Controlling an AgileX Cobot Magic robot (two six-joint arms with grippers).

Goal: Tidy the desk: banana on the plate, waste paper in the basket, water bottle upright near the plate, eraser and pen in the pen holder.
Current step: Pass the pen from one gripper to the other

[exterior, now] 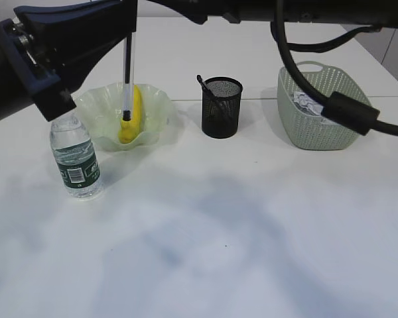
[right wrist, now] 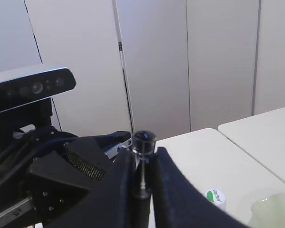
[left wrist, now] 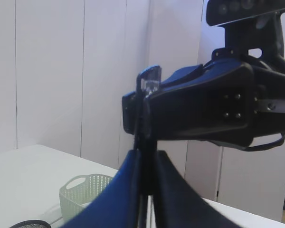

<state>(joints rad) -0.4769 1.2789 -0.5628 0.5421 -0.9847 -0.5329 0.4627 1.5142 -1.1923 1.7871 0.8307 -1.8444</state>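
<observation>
Yellow against pale green, the banana point(exterior: 138, 106) lies in the plate point(exterior: 96, 106), which stands on the white desk point(exterior: 219, 232) and serves as the mark for everything else. Straight above the plate, the pen point(exterior: 127, 73) hangs upright, its clear barrel running down to a black tip that shows in front of the banana; whether that tip touches the fruit cannot be told. Both arms meet at the pen's upper part, above the plate. In the left wrist view, the left gripper point(left wrist: 145, 156) has its dark blue fingers point(left wrist: 128, 190) pressed together on the barrel, holding the pen. In the right wrist view, the right gripper point(right wrist: 142, 159) has its fingers point(right wrist: 167, 190) lying against the pen on both sides just under its black end, so it grips the same pen too. Just beside the plate, on its left and nearer the camera, the water bottle point(exterior: 75, 159) stands upright, its top hidden behind the left arm in the exterior view. To the right of the plate, near it, stands the black mesh pen holder point(exterior: 221, 109) with a dark stick point(exterior: 205, 87) leaning inside. Farther right of the plate, beyond the pen holder, sits the grey-green basket point(exterior: 318, 132), and the crumpled waste paper point(exterior: 307, 103) lies inside it.
</observation>
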